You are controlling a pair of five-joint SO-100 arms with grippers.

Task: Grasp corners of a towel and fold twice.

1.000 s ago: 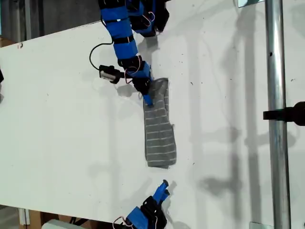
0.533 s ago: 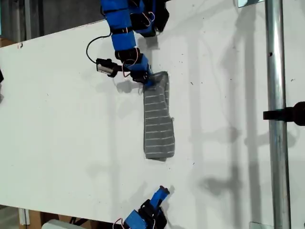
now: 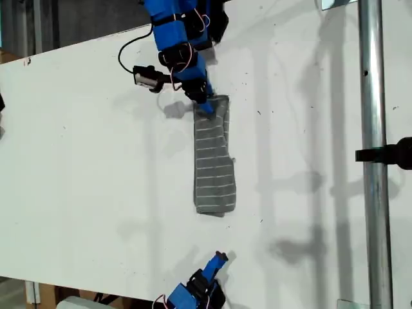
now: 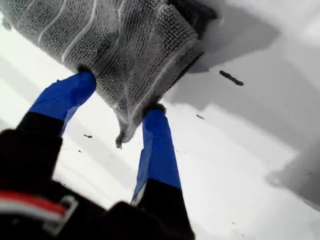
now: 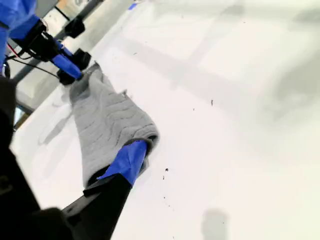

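Note:
The grey striped towel (image 3: 214,167) lies folded into a long narrow strip on the white table (image 3: 84,167), running from the far end towards the near edge in the exterior view. My first gripper (image 3: 205,106) is at its far end. In the first wrist view the blue fingers (image 4: 157,145) of my first gripper (image 4: 119,95) are shut on a corner of the towel (image 4: 125,45). My second gripper (image 3: 217,261) hangs near the table's front edge, apart from the towel's near end (image 5: 105,120). Only one of its blue fingers (image 5: 127,160) shows, and it holds nothing.
A metal pole (image 3: 370,154) with a black clamp (image 3: 393,153) runs down the exterior view's right. A black cable (image 3: 125,58) loops beside the first arm. Small dark specks dot the table (image 5: 210,102).
My first gripper moved towards the far edge, dragging the towel a little that way and straightening its far end. My second gripper drew back slightly towards the near edge.

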